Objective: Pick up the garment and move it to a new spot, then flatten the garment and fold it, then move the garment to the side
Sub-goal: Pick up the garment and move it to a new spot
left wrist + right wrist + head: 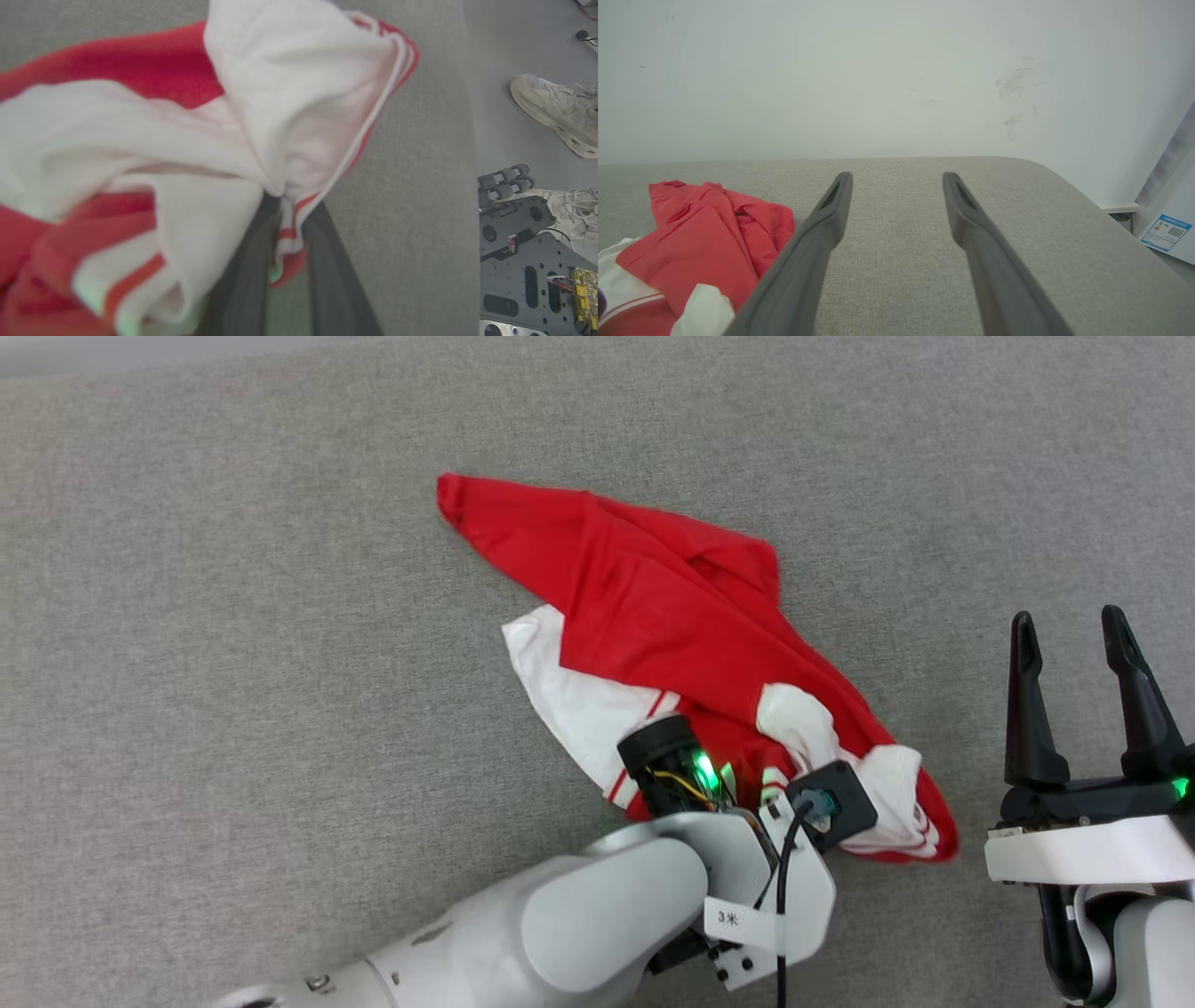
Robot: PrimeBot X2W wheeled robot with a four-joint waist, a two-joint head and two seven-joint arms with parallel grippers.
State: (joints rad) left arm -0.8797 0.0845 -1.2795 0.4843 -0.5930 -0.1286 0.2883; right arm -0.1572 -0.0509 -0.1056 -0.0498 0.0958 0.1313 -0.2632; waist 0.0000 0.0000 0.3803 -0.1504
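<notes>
Left claw (293,214) — clamped on garment (653,607).

— What do you make of the garment (653,607)?
— You have a red jersey tee, crumpled and folded over itself, lying slantwise on the grey cloth surface (233,663). One red corner points far left.
— And the sleeves?
— You see one white sleeve (569,705) spread flat under the red body, the other sleeve (892,775) bunched at the near right end, with red-and-white stripes along its hem
</notes>
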